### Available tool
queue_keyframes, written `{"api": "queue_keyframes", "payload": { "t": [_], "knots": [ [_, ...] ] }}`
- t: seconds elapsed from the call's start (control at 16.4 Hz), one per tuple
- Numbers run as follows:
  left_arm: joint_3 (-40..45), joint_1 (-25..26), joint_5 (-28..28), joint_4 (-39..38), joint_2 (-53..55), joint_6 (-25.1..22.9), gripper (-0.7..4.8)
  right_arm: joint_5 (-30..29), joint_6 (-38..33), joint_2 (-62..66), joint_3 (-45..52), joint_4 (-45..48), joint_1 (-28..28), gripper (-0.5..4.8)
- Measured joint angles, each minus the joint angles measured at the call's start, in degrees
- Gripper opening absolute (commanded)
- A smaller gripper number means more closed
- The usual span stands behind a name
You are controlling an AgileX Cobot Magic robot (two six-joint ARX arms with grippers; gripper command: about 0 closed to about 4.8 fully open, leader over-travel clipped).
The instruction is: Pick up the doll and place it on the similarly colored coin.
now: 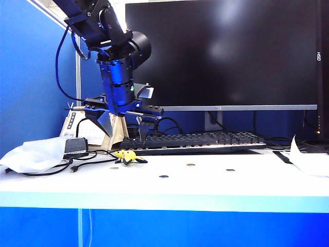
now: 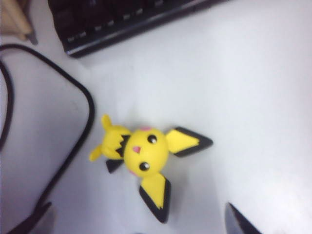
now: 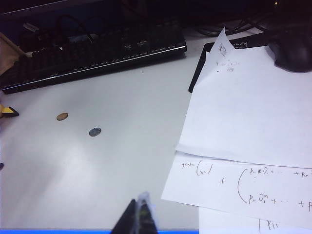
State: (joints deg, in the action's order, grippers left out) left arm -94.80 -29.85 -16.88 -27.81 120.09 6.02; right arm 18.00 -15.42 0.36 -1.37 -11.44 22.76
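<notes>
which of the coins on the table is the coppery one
The brownish-gold coin, lying farthest back toward the keyboard. The other coins look dark or greyish; in the right wrist view it sits beside a bluish-grey coin.

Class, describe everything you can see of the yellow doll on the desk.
The doll is a small glossy yellow figurine, plastic-looking, with big black-tipped pointed ears, black eyes, pink cheeks and a black collar. It lies on the white table in front of the keyboard, beside a black cable. The open left gripper hangs above it, not touching.

Bare table rings doll (image 2: 141,156); cable (image 2: 78,131), seemingly keyboard (image 2: 122,22), nearby
</notes>
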Motion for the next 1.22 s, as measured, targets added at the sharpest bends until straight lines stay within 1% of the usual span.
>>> {"api": "queue_keyframes", "payload": {
  "t": [0.12, 0.24, 0.31, 0.43, 0.49, 0.55, 0.61, 0.79, 0.85, 0.98, 1.04, 1.22],
  "knots": [
    [0.0, 1.4, 3.9, -0.3, 0.0, 0.0, 4.79, 0.0, 0.0, 0.0, 0.0, 0.0, 0.0, -0.05],
    [-0.1, 4.8, 4.9, -0.3, 0.3, 0.2, 4.79, 0.0, 0.0, 0.0, 0.0, 0.0, 0.0, -0.05],
    [-0.1, 7.7, 6.3, -0.4, 0.3, 1.5, 4.79, 0.0, 0.0, 0.0, 0.0, 0.0, 0.0, -0.05],
    [-0.3, 9.2, 8.0, -0.4, 0.3, 5.4, 4.79, 0.0, 0.0, 0.0, 0.0, 0.0, 0.0, -0.05],
    [-0.3, 9.1, 11.0, 0.2, 0.3, 10.1, 4.79, 0.0, 0.0, 0.0, 0.0, 0.0, 0.0, -0.05],
    [-0.3, 8.1, 13.9, 3.0, 0.4, 16.9, 4.79, 0.0, 0.0, 0.0, 0.0, 0.0, 0.0, -0.05],
    [-0.3, 6.6, 13.4, 5.7, 0.4, 21.4, 4.79, 0.0, 0.0, 0.0, 0.0, 0.0, 0.0, -0.05],
    [-0.3, 1.5, 7.4, 12.8, 1.0, 38.4, 4.79, 0.0, 0.0, 0.0, 0.0, 0.0, 0.0, -0.05],
    [-0.3, 0.3, 3.2, 13.0, 1.4, 43.8, 4.79, 0.0, 0.0, 0.0, 0.0, 0.0, 0.0, -0.05],
    [-0.3, -0.3, -0.3, 11.3, 2.4, 46.4, 4.79, 0.0, 0.0, 0.0, 0.0, 0.0, 0.0, -0.05],
    [-0.3, -0.4, -0.8, 10.0, 2.7, 46.9, 4.79, 0.0, 0.0, 0.0, 0.0, 0.0, 0.0, -0.05],
    [-0.3, -0.4, -1.2, 7.6, 2.8, 51.1, 4.79, 0.0, 0.0, 0.0, 0.0, 0.0, 0.0, -0.05]
  ]
}}
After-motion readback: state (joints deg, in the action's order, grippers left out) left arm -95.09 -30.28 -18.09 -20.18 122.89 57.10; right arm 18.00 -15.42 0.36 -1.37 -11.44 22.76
